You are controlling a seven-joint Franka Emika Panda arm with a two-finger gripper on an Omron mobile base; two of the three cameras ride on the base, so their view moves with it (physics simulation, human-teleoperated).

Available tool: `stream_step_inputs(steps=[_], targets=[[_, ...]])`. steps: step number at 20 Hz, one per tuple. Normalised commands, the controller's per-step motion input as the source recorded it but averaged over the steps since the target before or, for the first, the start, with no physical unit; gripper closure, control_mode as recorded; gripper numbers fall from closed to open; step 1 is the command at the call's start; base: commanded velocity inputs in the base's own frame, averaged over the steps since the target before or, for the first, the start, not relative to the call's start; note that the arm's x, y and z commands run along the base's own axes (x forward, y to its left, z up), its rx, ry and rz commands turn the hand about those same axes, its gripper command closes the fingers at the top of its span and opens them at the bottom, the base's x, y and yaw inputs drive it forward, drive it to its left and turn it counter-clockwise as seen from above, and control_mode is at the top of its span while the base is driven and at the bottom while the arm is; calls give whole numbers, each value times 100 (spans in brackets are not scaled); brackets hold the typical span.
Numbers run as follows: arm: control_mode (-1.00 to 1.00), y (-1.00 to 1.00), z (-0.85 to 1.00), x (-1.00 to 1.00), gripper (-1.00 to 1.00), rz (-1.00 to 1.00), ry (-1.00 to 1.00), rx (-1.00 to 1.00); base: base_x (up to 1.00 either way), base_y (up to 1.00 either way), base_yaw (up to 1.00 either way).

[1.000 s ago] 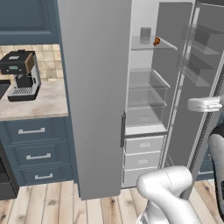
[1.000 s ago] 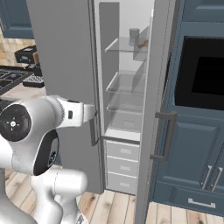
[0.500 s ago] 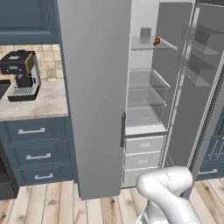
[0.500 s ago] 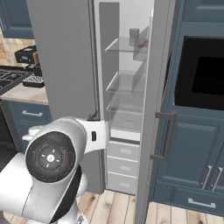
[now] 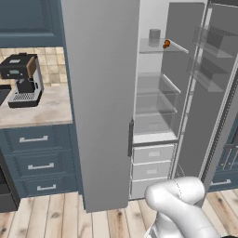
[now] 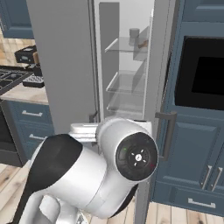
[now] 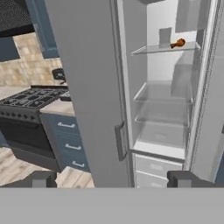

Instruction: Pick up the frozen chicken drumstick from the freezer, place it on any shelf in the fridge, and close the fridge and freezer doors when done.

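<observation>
arm swung lower since before — drumstick (image 7: 177,43) crosswise on top fridge shelf (image 7: 162,49) — fingers (image 7: 38,179) apart, empty

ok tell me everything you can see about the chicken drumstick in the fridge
The chicken drumstick is a tiny orange-brown lump with a reddish tint, thicker at one end and tapering toward the other. It lies flat on the top glass shelf of the open fridge, near the shelf's front right part, resting on the glass. A grey cylinder stands just beside it, apart from it. Nothing grips it. Its surface detail is too small to make out.
</observation>
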Motion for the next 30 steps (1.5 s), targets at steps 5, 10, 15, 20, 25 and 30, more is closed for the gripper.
stream_step_inputs(steps=[5,10,15,20,25,30], targets=[[-100,-83,0,41,-100,4,1,12,0,0,0],[-100,-52,-1,62,-100,0,6,4,0,0,0],[-100,-49,-9,77,-100,0,2,2,0,0,0],[-100,-50,-16,62,-100,0,0,3,0,0,0],[-100,-21,-28,83,-100,-4,0,2,0,0,0],[-100,-57,-15,77,-100,-2,0,3,0,0,0]])
